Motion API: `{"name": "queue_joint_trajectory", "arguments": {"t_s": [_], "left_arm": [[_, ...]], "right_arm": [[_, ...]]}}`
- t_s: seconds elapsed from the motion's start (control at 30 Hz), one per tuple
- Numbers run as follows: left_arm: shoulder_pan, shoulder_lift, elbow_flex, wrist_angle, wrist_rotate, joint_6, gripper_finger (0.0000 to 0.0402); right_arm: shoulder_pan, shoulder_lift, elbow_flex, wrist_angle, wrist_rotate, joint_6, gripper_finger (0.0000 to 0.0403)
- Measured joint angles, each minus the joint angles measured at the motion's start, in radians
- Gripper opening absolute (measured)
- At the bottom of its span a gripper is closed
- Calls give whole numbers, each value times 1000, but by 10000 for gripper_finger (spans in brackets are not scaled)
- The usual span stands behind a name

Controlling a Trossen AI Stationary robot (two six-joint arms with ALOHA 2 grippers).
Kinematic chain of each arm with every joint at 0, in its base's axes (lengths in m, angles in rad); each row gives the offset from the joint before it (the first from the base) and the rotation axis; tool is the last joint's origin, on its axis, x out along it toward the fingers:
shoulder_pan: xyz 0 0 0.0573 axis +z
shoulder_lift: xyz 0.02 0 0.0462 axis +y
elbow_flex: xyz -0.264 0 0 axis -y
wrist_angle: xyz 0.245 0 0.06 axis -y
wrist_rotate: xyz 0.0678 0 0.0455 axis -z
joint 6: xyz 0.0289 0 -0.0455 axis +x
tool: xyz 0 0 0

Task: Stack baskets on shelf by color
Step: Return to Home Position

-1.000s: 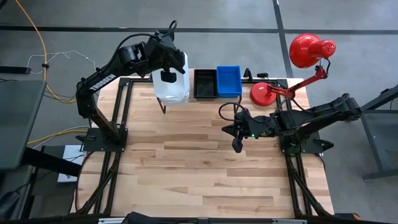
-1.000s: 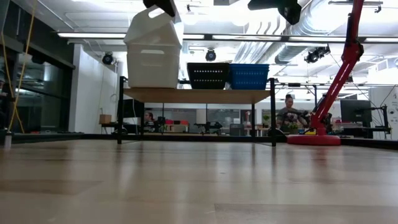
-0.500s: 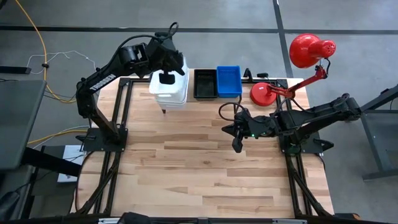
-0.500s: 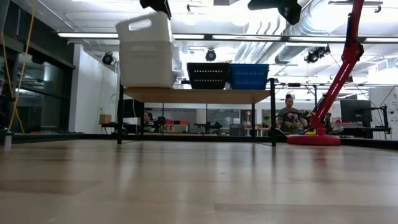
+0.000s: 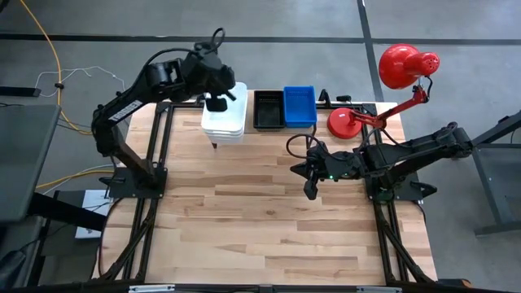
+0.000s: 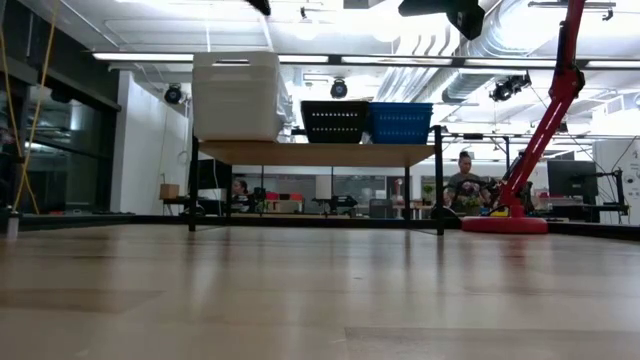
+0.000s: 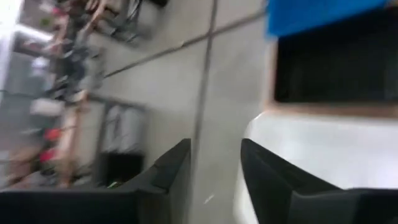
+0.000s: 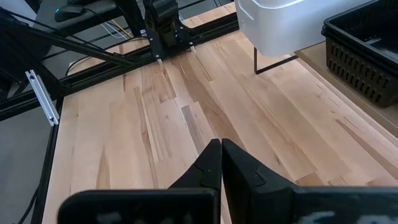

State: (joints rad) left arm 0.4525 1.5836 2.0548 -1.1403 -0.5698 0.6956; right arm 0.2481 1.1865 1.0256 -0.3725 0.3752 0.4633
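Settled level since a second ago, from a tilt in the grip of the left hand (image 5: 216, 102): stack of white rounded-corner plastic baskets (image 5: 223, 122), now square on the left end of the low shelf with light wood top and thin black legs (image 6: 320, 152). Released as well, by the wrist view: dark fingers (image 7: 174, 168) partly open with nothing between them, poised just above the far edge of the white stack. Next along the shelf, just beside each other: black slotted plastic basket (image 5: 269, 110) in the middle, bright blue plastic basket (image 5: 299, 107) at the right; whether one or several nested in each, cannot tell. No basket seen on the bare planks of the wooden table (image 5: 269, 220). Right hand (image 5: 309, 192) parked over the right-centre of the table, well apart from the shelf, fingers pressed narrow together and holding nothing. Red desk lamp (image 5: 407, 65) at the far right corner, out of the way.

Judged as finished with the stacking; now in the retreat to rest. Calls next for raising the left hand straight up, clear of the white rim, before swinging back toward the arm's base at the left, with the fingers closing so as not to nudge the tall stack off square. Asks nothing of the right arm.
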Motion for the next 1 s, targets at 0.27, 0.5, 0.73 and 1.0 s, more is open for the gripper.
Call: {"name": "queue_joint_trajectory", "arguments": {"t_s": [0.27,0.5,0.73,1.0], "left_arm": [[-122,-107,-4,-95,369,-486,10],[-398,-268,-360,118,271,-736,1],[-672,-458,-1025,694,-96,-1143,0],[-806,-388,-1364,1022,-641,-1596,0]], "right_arm": [[0,0,0,0,0,0,0],[0,0,0,0,0,0,0],[0,0,0,-4,0,0,0],[0,0,0,-4,0,3,0]]}}
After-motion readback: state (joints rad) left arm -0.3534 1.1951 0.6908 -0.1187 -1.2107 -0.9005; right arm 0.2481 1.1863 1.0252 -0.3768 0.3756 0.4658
